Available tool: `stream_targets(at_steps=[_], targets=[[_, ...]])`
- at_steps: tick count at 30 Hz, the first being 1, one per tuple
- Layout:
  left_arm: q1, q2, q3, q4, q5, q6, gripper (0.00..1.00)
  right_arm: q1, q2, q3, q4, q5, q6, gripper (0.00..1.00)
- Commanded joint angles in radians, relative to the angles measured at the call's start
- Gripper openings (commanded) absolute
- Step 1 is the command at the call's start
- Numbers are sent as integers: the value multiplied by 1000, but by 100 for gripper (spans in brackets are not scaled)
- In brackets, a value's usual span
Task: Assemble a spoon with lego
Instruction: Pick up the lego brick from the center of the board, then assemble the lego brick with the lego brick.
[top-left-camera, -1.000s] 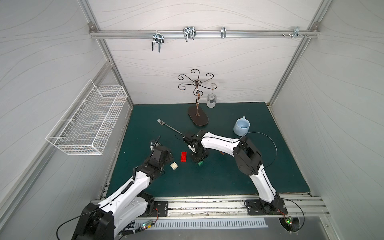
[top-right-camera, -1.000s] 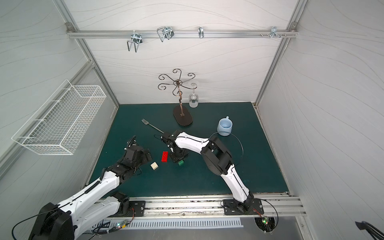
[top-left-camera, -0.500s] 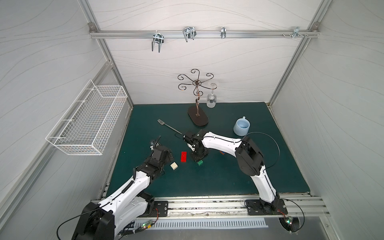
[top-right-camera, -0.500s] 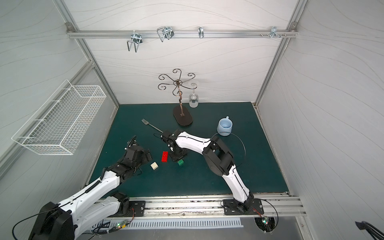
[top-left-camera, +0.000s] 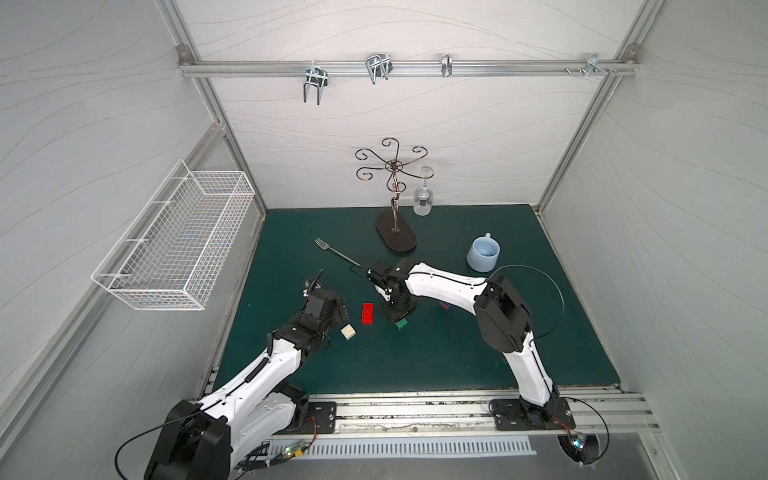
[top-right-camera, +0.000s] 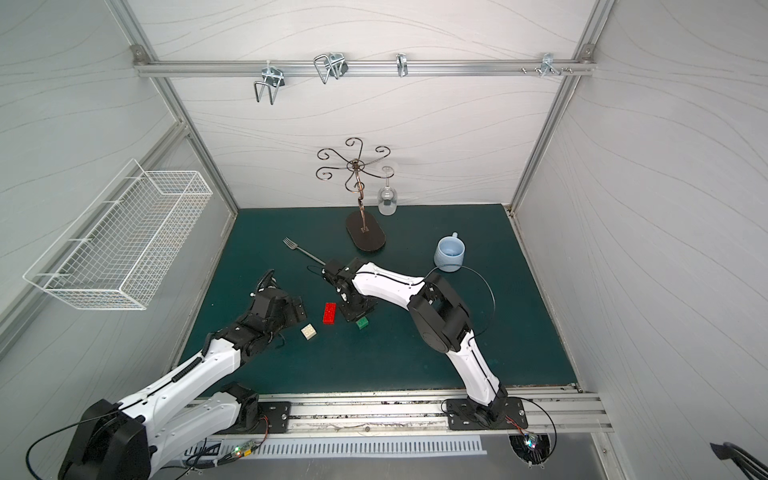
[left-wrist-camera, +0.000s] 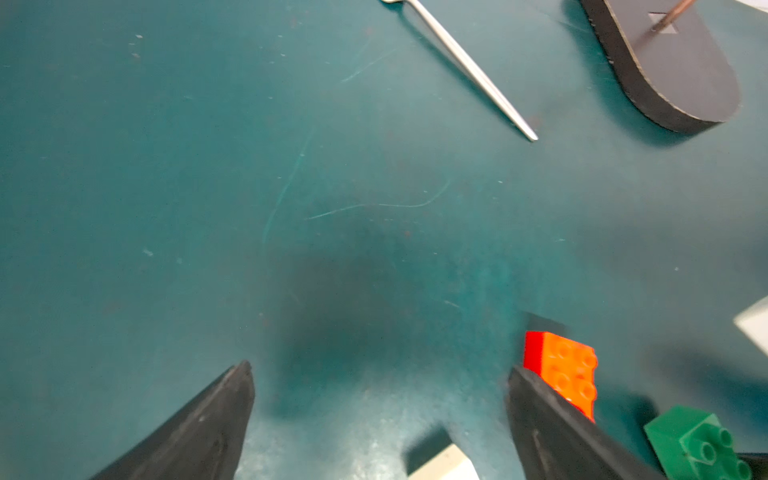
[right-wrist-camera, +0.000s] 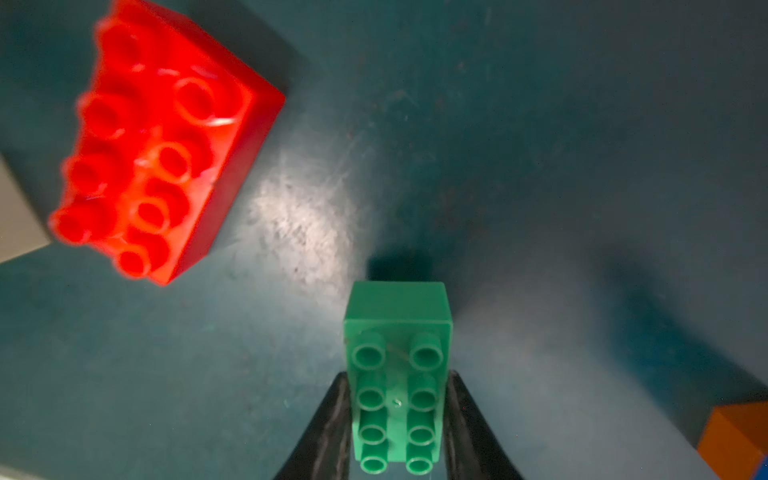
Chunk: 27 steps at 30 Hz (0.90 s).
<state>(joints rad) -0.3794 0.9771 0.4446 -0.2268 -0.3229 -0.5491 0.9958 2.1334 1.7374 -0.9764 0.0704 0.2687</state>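
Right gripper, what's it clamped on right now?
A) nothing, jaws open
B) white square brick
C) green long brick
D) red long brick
C: in the right wrist view the right gripper has a finger pressed against each long side of the green brick, while the red brick lies apart from it, untouched.

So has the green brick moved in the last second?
No. The green brick lies just as far from the red brick as before, in both top views.
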Motion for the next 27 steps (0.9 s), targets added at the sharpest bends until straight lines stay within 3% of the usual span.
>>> stream_targets(at_steps=[1, 7, 12, 17, 23, 27], targets=[[5, 11, 60, 56, 55, 23, 100, -13, -153, -2, -50, 8, -22, 32], [4, 64, 102, 99, 191, 50, 100, -103, -415, -69, -162, 14, -98, 31], [0, 185, 173, 158, 351, 53, 100, -259, -558, -137, -263, 9, -214, 31], [-33, 298, 263, 199, 469, 86, 100, -374, -603, -204, -261, 4, -313, 30], [-55, 377, 322, 231, 603, 122, 100, -382, -571, -247, -232, 49, -391, 31], [-56, 403, 318, 244, 631, 113, 100, -382, -551, -277, -195, 48, -428, 31]])
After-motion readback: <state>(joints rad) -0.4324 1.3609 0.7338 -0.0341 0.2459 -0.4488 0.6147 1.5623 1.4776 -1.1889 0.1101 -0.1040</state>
